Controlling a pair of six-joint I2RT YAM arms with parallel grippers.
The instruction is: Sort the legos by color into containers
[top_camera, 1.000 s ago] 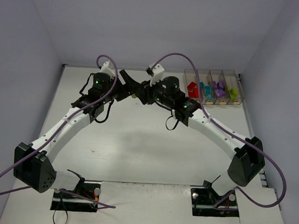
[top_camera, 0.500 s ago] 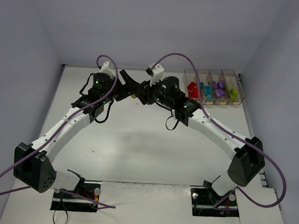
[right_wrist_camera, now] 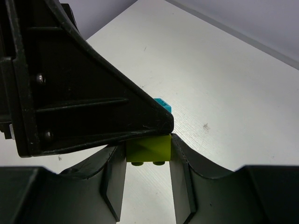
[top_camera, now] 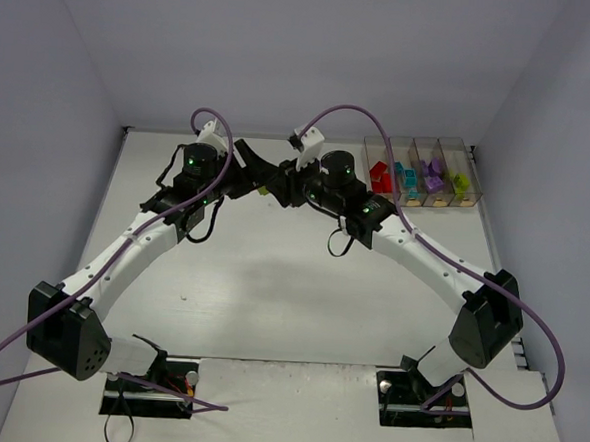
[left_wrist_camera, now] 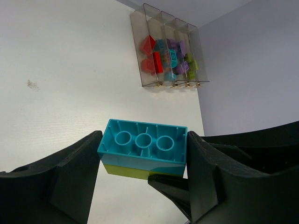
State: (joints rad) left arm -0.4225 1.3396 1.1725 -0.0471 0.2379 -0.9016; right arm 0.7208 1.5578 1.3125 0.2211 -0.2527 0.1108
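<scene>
Left gripper (left_wrist_camera: 144, 139): fingers set partway apart, against both ends of the teal brick (left_wrist_camera: 140, 150), hollow underside facing the wrist camera. Lime brick (right_wrist_camera: 148, 150) is joined to it and pinched between the narrowly set fingers of the right gripper (right_wrist_camera: 148, 158). The pair is held off the table (top_camera: 271, 280), far centre. Bins (top_camera: 425, 144) at far right hold red, teal, purple and lime bricks.

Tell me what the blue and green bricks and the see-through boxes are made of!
The teal brick looks like hard, smooth, slightly shiny plastic, with moulded tubes underneath. The lime brick joined to it looks the same. The containers seem clear stiff plastic, since the bricks inside show through their walls, though glass can't be ruled out.
</scene>
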